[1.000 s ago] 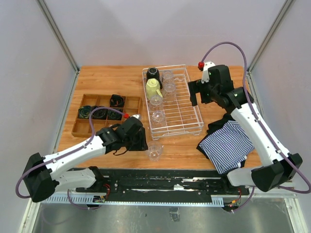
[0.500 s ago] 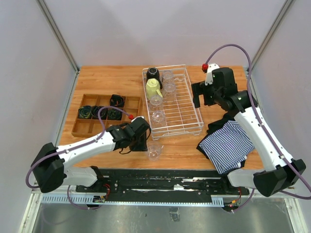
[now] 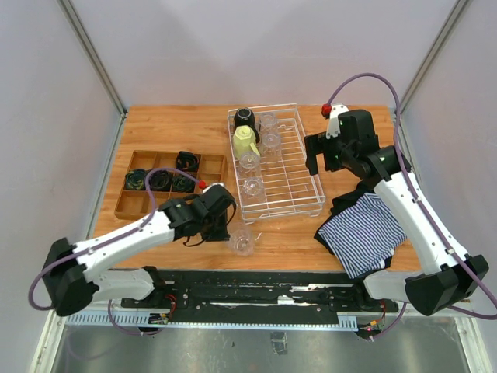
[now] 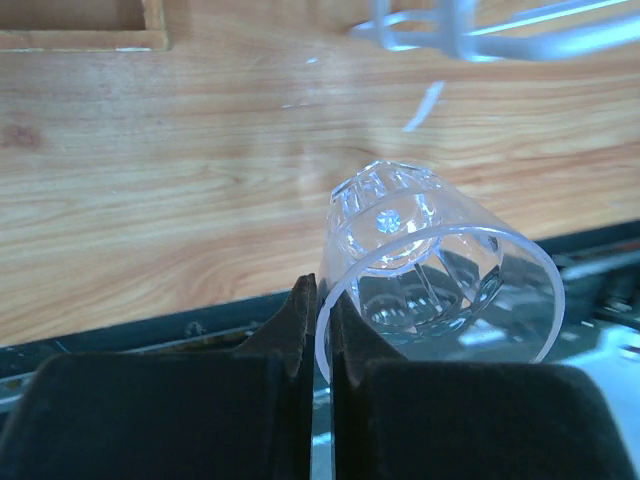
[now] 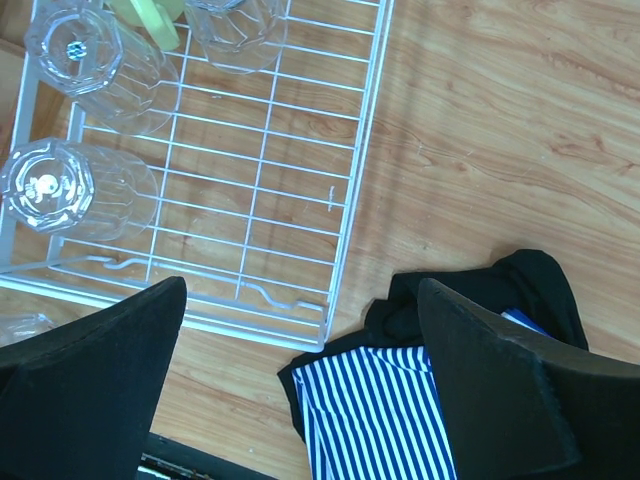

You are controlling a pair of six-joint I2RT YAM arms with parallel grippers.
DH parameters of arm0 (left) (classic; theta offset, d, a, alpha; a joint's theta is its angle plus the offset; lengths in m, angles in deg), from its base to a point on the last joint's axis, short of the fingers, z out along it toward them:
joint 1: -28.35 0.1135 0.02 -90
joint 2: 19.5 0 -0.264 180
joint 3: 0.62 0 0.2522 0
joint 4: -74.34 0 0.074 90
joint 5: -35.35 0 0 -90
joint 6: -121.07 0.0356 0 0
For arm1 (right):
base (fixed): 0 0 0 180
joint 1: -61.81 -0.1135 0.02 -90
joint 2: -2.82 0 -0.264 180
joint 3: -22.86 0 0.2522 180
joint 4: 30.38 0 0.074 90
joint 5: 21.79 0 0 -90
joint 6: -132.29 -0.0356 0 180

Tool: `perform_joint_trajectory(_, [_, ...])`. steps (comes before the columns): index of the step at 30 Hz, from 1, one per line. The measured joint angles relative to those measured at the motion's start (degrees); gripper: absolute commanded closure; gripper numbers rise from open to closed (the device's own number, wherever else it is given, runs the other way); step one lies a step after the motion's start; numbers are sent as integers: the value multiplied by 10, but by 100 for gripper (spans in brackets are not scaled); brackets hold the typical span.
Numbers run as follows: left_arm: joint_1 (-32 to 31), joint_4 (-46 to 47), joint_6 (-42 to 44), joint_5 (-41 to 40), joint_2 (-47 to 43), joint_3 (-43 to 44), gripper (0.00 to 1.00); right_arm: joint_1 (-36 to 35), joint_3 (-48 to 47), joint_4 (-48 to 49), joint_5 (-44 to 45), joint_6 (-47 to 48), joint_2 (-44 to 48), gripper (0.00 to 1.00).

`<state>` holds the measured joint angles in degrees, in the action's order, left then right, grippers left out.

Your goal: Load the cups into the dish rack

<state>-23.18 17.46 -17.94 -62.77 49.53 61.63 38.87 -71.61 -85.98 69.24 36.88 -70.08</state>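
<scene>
cloth [image 3: 365, 233] right of dish rack [image 3: 300, 176], tray [image 3: 133, 203] left

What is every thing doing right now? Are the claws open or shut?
Dish rack: holds two mugs and four tumblers.
Loose tumbler: outside the dish rack, rim pinched.
Left claw: shut on the loose tumbler.
Right claw: open, holding nothing.
Striped cloth: crumpled on the table.

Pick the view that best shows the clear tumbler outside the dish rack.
Left wrist: the tumbler is large near the middle, its rim pinched by the left gripper. Top external shows it small beside that gripper, near the dish rack. Right wrist shows a clear sliver at most.
</scene>
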Motion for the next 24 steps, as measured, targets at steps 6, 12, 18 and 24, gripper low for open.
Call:
perform_joint_trajectory(6, [7, -20, -21, 32, -113, 82, 100, 3, 0, 0, -58, -14, -1, 2])
perform_joint_trajectory(12, [72, 35, -23, 105, -124, 168, 99, 31, 6, 37, -184, -69, 0, 2])
perform_joint_trajectory(18, [206, 129, -32, 198, -106, 156, 100, 95, 91, 176, -374, -213, 13, 1])
perform_joint_trajectory(24, [261, 257, -92, 289, -92, 92, 100, 121, 193, 378, -515, -420, 16, 1])
